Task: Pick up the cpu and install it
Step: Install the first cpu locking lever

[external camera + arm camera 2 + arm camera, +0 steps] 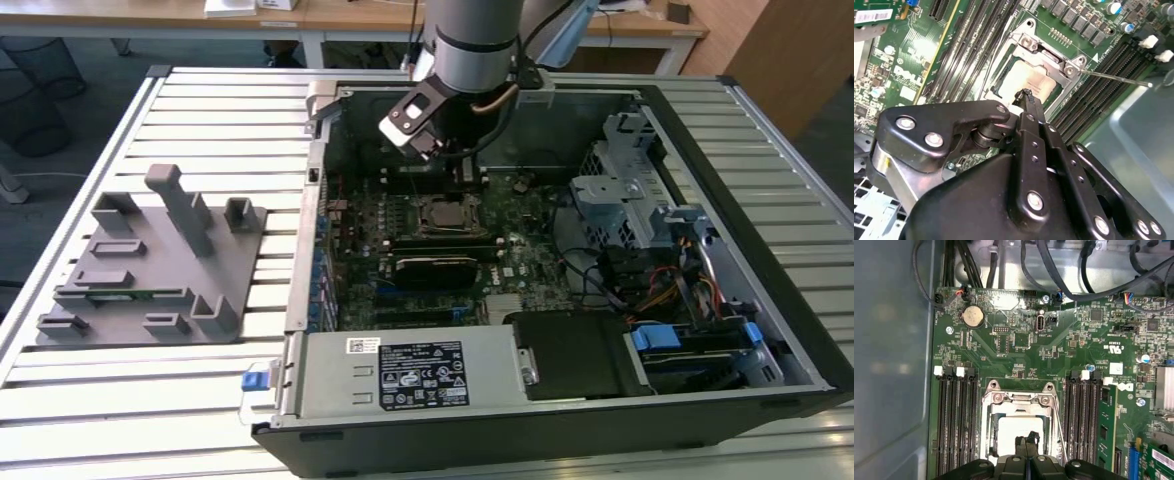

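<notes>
- Inside the open computer case [561, 432] on the slatted surface [214, 110], the exterior view shows my gripper [465, 172] low over the socket frame [445, 215], toward the case's far wall.
- In the second wrist view my gripper [1026, 94] is clenched, tips pressed together, right over the cpu [1021, 80] lying in that frame.
- In the first wrist view the cpu [1011, 432] sits in the frame between memory slots [956, 425]; my gripper [1026, 441] covers one edge of it.
</notes>
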### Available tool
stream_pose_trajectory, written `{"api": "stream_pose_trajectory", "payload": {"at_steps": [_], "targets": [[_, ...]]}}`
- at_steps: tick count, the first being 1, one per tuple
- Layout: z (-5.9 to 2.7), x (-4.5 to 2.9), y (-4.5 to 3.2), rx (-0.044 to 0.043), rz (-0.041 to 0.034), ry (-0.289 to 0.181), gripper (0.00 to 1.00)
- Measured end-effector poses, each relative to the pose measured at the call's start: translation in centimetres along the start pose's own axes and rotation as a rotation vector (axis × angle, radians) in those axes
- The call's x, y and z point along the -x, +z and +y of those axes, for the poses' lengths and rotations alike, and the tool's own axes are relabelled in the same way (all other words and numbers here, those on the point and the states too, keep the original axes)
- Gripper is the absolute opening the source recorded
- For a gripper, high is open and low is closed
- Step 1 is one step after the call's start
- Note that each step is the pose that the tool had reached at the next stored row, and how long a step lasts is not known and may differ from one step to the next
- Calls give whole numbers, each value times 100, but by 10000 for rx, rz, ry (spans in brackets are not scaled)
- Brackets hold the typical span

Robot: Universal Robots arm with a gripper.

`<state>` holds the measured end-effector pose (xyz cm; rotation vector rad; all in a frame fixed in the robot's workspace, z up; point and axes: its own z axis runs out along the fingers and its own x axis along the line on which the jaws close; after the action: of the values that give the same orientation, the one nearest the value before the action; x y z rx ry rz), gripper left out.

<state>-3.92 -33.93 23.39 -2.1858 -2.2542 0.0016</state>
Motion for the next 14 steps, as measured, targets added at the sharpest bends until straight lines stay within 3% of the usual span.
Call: {"api": "stream_pose_trajectory", "payload": {"at_steps": [14], "targets": [[-1, 0, -366, 0, -1, 0, 11]]}}
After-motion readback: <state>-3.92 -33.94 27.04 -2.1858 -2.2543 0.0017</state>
